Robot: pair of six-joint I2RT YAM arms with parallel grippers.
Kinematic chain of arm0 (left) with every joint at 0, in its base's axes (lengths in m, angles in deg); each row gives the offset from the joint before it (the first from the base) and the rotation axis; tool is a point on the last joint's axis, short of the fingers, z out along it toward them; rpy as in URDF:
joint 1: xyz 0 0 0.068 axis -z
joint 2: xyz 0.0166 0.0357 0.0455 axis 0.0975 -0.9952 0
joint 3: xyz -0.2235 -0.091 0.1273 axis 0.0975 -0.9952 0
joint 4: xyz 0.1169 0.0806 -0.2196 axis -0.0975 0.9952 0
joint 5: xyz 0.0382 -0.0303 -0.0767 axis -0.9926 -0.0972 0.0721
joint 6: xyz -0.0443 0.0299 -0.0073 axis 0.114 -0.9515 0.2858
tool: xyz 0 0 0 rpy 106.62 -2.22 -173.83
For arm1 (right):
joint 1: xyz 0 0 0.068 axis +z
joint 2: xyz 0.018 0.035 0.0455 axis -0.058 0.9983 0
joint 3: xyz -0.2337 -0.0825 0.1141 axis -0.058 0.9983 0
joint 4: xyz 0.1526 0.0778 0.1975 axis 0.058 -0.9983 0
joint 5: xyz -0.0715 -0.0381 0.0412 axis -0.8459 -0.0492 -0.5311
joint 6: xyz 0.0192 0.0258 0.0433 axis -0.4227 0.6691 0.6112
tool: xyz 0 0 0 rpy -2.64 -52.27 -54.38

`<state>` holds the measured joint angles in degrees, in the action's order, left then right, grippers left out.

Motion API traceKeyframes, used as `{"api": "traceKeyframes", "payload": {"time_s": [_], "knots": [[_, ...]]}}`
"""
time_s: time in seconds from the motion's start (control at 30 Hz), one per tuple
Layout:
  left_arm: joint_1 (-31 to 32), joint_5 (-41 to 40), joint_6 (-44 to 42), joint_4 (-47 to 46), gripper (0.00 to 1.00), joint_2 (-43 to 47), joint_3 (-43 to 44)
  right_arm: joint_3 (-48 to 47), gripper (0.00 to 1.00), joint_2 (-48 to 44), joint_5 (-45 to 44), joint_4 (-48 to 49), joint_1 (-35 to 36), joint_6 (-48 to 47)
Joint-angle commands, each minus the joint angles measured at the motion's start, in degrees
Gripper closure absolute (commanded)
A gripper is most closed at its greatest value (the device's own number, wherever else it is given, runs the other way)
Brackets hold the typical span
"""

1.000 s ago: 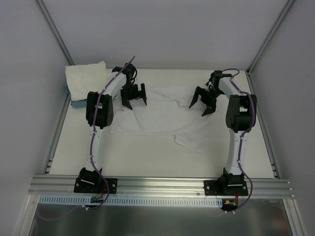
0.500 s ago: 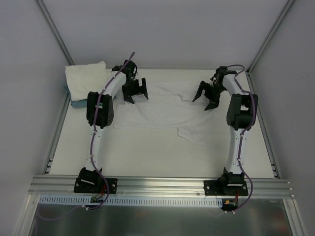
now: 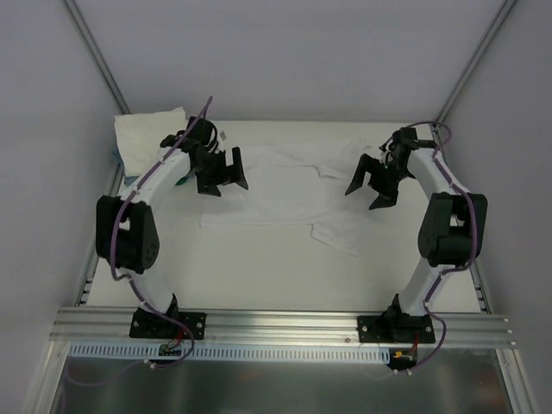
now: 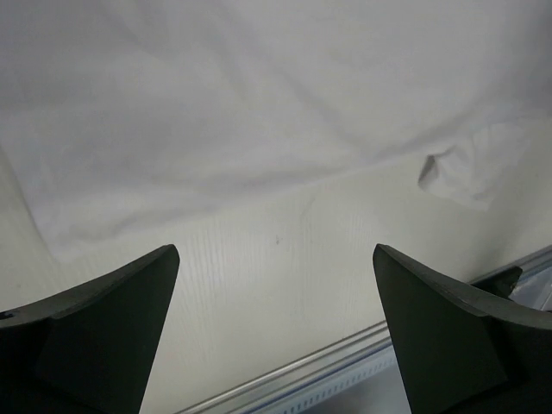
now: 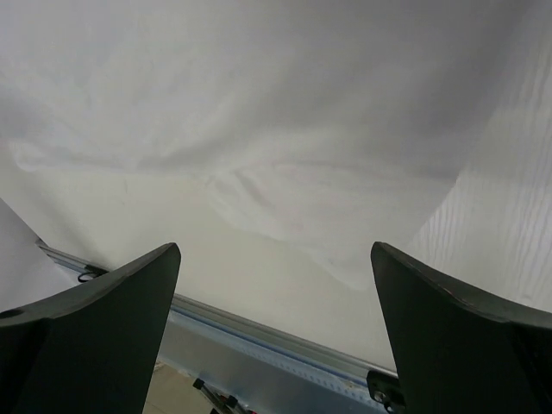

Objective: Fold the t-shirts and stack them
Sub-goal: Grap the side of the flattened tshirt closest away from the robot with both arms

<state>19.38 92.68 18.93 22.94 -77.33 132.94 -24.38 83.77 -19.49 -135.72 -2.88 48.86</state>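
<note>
Elbows swung outward; left end effector (image 3: 222,181) and right end effector (image 3: 366,193) gape over rumpled (thin white) t-shirt (image 3: 276,200).

Soft matt cloth t-shirt (image 3: 285,194)

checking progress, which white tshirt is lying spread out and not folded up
The middle t-shirt, spread out flat with a sleeve sticking out; the other t-shirt pile sits bunched in the far left corner.

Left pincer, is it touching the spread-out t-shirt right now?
Apart. The left wrist view shows the left pincer open and empty, its fingers hanging above the left end of the spread-out t-shirt, not touching it.
</note>
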Motion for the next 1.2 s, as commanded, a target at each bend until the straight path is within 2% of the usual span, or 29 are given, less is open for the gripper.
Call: {"api": "traceKeyframes", "payload": {"time_s": [0.0, 0.03, 0.2, 0.33, 0.57, 0.67, 0.8, 0.87, 1.17], "knots": [[-0.4, 0.8, -1.2, -5.5, 0.01, 13.4, -8.6, 9.4, 0.0, -9.3, -1.1, 1.6, -0.2, -1.7], [-0.4, -0.2, -1.6, -5.3, 0.01, 14.9, -12.1, 11.6, 0.0, -10.4, -0.7, 2.6, -0.2, -1.6], [-0.5, -4.4, -1.1, -1.6, 0.01, 18.0, -17.5, 23.2, 0.01, -14.7, -0.4, 4.9, -0.2, -1.5], [-0.6, -2.4, 1.8, -5.4, 0.01, 19.4, -23.0, 28.4, 0.01, -16.2, 0.4, 7.3, -0.2, -1.1], [-0.6, -1.0, 3.0, -6.7, 0.01, 19.5, -22.5, 35.8, 0.01, -17.4, 0.2, 11.1, -0.2, -0.9], [-0.6, -1.7, 1.7, -5.1, 0.01, 19.1, -20.8, 37.9, 0.04, -17.2, 0.5, 12.7, -0.2, -0.5], [-0.6, -2.3, 0.9, -4.0, 0.01, 19.2, -19.6, 39.9, 0.19, -16.2, 2.1, 15.9, -0.1, 0.6], [-0.5, -2.3, 0.9, -3.7, 0.01, 19.2, -19.1, 40.0, 0.23, -15.3, 2.7, 16.7, 0.2, 1.0], [-0.5, -2.8, -1.0, -2.1, 0.01, 18.7, -16.9, 36.7, 0.51, -12.2, 3.1, 18.5, 0.9, 1.3]]}}
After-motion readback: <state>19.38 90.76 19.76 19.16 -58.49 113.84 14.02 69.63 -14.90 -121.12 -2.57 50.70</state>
